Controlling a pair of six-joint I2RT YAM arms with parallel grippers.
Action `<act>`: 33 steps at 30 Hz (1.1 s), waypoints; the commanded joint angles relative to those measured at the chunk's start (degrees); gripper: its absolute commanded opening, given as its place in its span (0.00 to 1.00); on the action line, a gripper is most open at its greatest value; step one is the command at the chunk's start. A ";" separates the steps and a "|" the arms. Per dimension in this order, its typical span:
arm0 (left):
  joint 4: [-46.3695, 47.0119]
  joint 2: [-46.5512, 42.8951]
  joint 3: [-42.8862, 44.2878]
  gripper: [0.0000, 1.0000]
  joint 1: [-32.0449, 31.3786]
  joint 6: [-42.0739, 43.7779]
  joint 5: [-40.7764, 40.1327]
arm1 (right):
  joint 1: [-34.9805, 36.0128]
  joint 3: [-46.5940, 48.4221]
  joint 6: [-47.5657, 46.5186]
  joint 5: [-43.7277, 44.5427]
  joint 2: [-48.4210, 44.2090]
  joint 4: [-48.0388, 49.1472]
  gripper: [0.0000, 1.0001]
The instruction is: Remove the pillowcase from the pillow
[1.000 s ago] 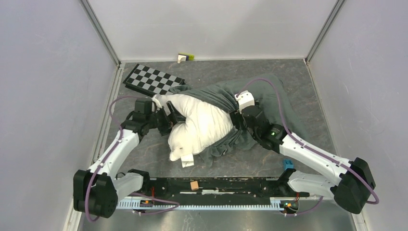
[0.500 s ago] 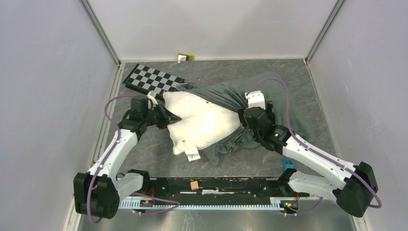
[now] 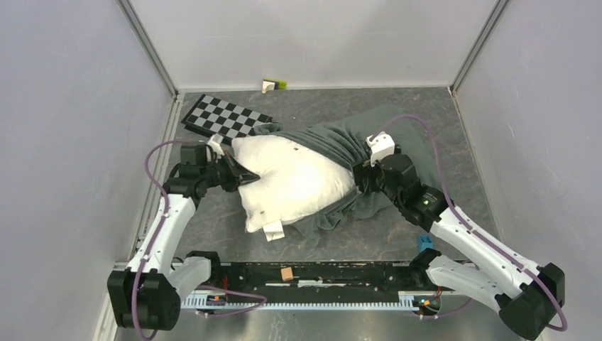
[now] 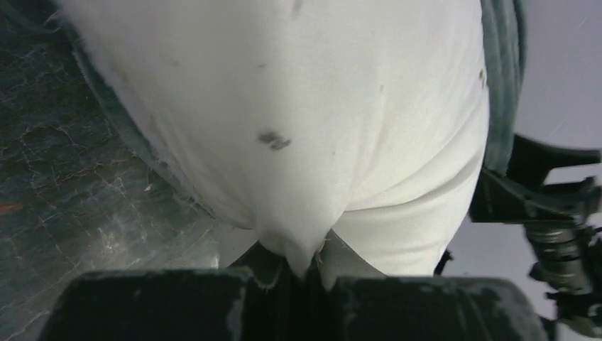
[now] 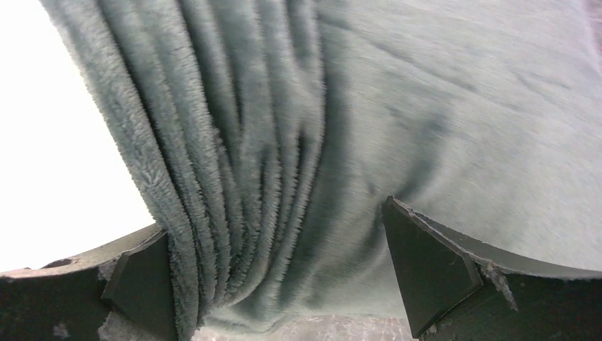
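The plump white pillow [image 3: 294,185] lies mid-table, its right end still inside the dark grey pillowcase [image 3: 397,135], which shows its plush side and is bunched in folds. My left gripper [image 3: 238,176] is shut on a pinch of the pillow's left edge; the left wrist view shows white cloth [image 4: 305,106] drawn into the closed jaws [image 4: 305,273]. My right gripper [image 3: 362,181] is open at the pillowcase's gathered mouth. Grey plush folds [image 5: 284,142] hang between its spread fingers [image 5: 426,270] without being clamped, and the white pillow [image 5: 57,142] shows at the left.
A rigid checkerboard [image 3: 226,117] lies at the back left, touching the pillowcase's corner. A small yellow-and-white object [image 3: 273,84] sits by the back wall. A blue block [image 3: 424,243] lies near the right arm's base. Grey walls close in on three sides.
My left gripper shut on the pillow's left edge and lifted it slightly. My right gripper opened wider and shifted right along the bunched pillowcase.
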 commanded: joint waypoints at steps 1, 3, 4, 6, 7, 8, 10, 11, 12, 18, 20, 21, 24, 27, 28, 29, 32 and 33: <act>-4.46 -3.30 7.69 0.02 -9.26 9.55 -12.47 | -0.93 6.99 -5.04 -15.27 0.50 -0.74 0.98; -6.29 -3.98 9.79 0.02 -13.75 12.22 -16.59 | -0.91 10.09 -5.26 -17.72 1.41 -0.75 0.98; -6.67 -4.36 10.44 0.02 -15.27 13.27 -17.90 | -0.84 11.66 -5.39 -18.87 1.94 -0.91 0.98; -7.48 -5.11 11.17 0.02 -16.95 14.99 -19.56 | -0.75 15.12 -5.60 -21.02 3.50 -1.21 0.98; -7.89 -5.60 11.38 0.02 -17.62 15.84 -20.51 | -0.54 16.98 -5.66 -21.87 4.69 -1.32 0.98; -8.29 -5.85 11.58 0.02 -18.44 16.42 -21.66 | -0.23 18.51 -5.70 -22.93 5.69 -1.40 0.98; -9.08 -6.09 11.60 0.02 -19.71 17.14 -23.31 | 0.76 21.99 -6.06 -23.32 8.50 -1.27 0.98; -9.05 -6.14 11.38 0.02 -20.14 17.26 -23.62 | 1.22 23.83 -6.20 -23.21 10.22 -1.36 0.98; -9.10 -6.02 11.11 0.02 -20.58 17.31 -23.94 | 1.84 25.58 -6.54 -22.85 12.05 -1.40 0.98; -9.09 -5.65 10.17 0.02 -24.42 18.89 -27.68 | 7.76 38.22 -10.11 -12.15 25.44 -3.75 0.98; -9.07 -5.78 10.08 0.02 -24.92 19.33 -28.58 | 10.10 42.07 -11.50 -7.58 29.73 -4.64 0.98; -9.09 -5.83 9.99 0.03 -25.10 19.44 -28.83 | 11.08 44.39 -12.16 -5.60 32.15 -5.09 0.98; -9.09 -5.84 9.82 0.02 -25.50 19.71 -29.01 | 13.16 49.72 -13.66 -0.42 38.41 -6.31 0.97; -9.09 -5.94 9.55 0.02 -25.94 19.96 -29.27 | 14.03 53.82 -14.11 3.98 43.91 -6.90 0.88; -9.18 -6.07 9.47 0.02 -26.03 20.06 -29.27 | 14.14 54.91 -14.10 5.65 45.51 -7.21 0.85; -9.18 -6.15 9.43 0.03 -26.10 20.15 -29.37 | 14.23 55.58 -14.10 6.89 46.63 -7.50 0.82; -9.51 -6.46 9.37 0.03 -26.33 20.46 -29.85 | 14.21 56.32 -14.53 9.47 49.16 -7.64 0.76; -9.65 -6.54 9.38 0.02 -26.30 20.59 -30.05 | 14.18 56.14 -14.81 10.10 49.63 -7.58 0.72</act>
